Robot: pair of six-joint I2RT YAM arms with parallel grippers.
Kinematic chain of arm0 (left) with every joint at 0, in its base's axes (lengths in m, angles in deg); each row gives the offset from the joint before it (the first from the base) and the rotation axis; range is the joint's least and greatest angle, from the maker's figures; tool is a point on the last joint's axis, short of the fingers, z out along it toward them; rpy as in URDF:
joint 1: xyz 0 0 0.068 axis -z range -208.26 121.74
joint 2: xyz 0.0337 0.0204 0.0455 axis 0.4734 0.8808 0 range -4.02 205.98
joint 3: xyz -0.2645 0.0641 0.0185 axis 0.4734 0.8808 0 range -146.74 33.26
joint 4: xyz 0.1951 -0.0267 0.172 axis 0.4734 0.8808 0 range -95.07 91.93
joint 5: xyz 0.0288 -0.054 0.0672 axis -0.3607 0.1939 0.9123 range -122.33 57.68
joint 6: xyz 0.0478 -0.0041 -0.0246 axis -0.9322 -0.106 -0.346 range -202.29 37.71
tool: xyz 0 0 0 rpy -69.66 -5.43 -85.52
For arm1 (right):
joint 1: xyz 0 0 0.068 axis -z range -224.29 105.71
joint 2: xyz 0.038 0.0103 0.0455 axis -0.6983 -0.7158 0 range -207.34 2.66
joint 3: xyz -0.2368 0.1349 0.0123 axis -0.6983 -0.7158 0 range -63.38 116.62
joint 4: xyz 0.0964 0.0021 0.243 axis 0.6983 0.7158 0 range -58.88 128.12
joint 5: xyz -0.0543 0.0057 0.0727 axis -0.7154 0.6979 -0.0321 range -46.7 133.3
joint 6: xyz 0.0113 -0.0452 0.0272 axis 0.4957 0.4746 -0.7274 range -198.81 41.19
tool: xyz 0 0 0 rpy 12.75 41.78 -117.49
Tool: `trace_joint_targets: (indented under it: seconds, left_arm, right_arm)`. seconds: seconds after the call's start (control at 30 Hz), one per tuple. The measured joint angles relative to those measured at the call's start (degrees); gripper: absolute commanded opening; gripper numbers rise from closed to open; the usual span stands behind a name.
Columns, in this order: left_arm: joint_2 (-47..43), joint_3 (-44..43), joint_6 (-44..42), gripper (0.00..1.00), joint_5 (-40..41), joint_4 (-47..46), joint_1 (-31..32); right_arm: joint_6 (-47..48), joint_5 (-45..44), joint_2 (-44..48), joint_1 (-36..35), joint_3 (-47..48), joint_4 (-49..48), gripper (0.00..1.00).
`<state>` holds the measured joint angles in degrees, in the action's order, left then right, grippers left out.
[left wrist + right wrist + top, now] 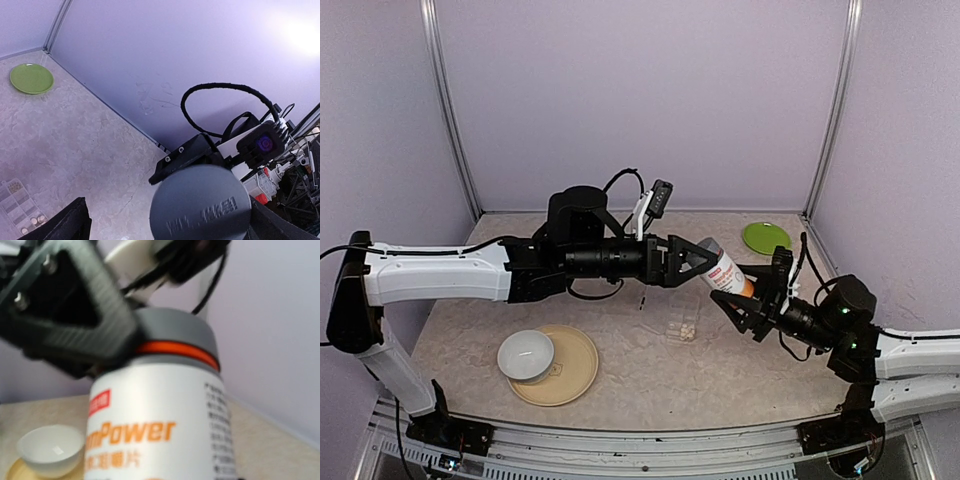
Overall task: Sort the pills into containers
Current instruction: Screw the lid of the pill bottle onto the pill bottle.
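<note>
We logged the right tool [748,292] clamped on the base of the orange-labelled bottle [725,270]. It held the bottle clear of the tabletop [620,340], tilted so the grey cap [200,205] pointed toward 10 o'clock, straight at the other arm. The left tool [700,255] stood wide apart, one finger on each side of the cap, with gaps showing in its wrist view. We judged this an uncapping setup: one arm braces while the other closes and twists. The clear pill box [682,325] lay at the bottle's 7 o'clock. A few pale pills [36,219] sat in an end compartment.
</note>
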<state>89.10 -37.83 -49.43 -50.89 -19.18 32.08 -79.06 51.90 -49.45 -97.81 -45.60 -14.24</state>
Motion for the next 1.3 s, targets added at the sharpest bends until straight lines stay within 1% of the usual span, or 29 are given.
trace_joint_targets:
  seconds: [0.13,0.3,0.5,0.9,1.1,1.3]
  left_arm:
    - [-0.1,0.0,0.3,0.99,-0.5,0.0,0.0]
    - [-0.1,0.0,0.5,0.99,-1.0,0.0,0.1]
    - [-0.1,0.0,0.6,0.99,-0.6,0.7,0.2]
    - [-0.1,-0.7,0.5,0.99,-0.7,0.7,0.1]
    - [-0.2,-1.7,0.3,0.99,-1.0,0.6,0.4]
    - [-0.2,-1.9,1.2,0.99,-0.7,3.8,-1.0]
  right_arm:
    - [1.2,-3.6,2.1,0.0,0.0,1.7,0.0]
    - [1.7,-4.5,-0.6,0.0,0.1,2.4,0.0]
    - [1.4,-2.7,-5.8,-0.1,1.2,2.1,0.0]
    - [0.7,2.3,-12.2,-1.9,3.2,0.0,0.0]
    - [1.1,1.8,-11.2,-2.0,3.3,2.2,0.0]
    - [3.8,-1.9,-4.4,-2.0,3.3,6.3,0.0]
